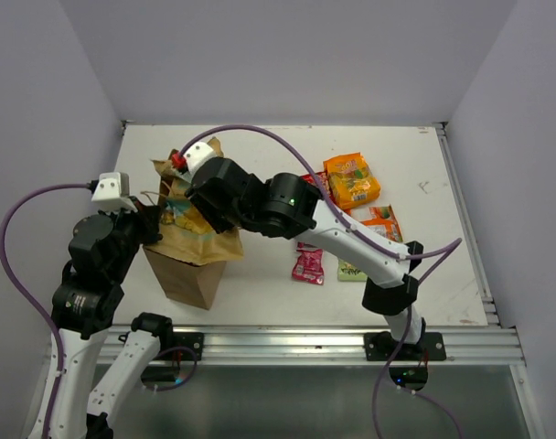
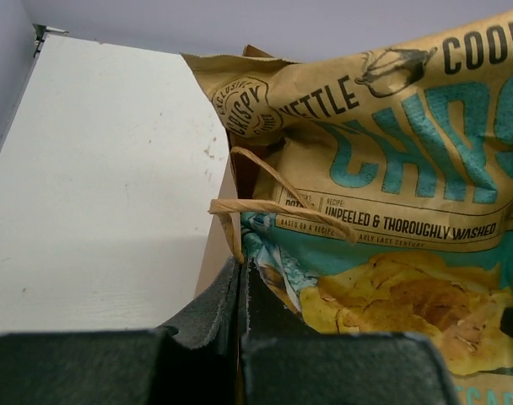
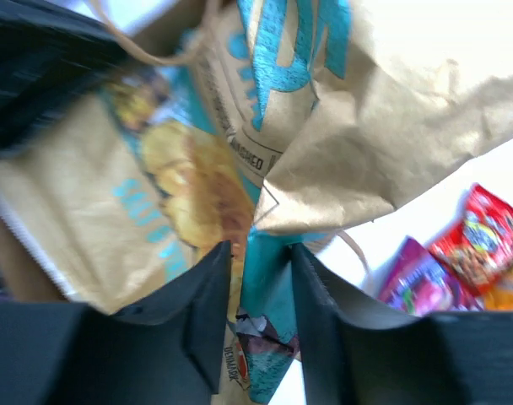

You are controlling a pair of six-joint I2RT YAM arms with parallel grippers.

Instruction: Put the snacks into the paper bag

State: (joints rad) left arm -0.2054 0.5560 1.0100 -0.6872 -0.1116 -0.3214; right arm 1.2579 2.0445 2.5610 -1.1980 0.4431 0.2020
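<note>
The brown paper bag (image 1: 188, 265) stands at the table's left, and creased chip packaging fills most of the right wrist view. My left gripper (image 2: 242, 266) is shut on the bag's rim, beside a twisted handle (image 2: 273, 207). A tan-blue chip bag (image 1: 181, 218) sticks out of the bag's mouth, its print large in the left wrist view (image 2: 391, 169). My right gripper (image 3: 261, 253) hangs over the mouth with its jaws apart. The chip bag's teal crimped edge (image 3: 269, 287) lies loosely between them.
More snacks lie on the white table to the right of the bag: an orange packet (image 1: 352, 178), a second orange one (image 1: 383, 222), a pink one (image 1: 308, 263) and a green one (image 1: 351, 271). Purple (image 3: 417, 283) and red (image 3: 480, 236) packets show past the bag.
</note>
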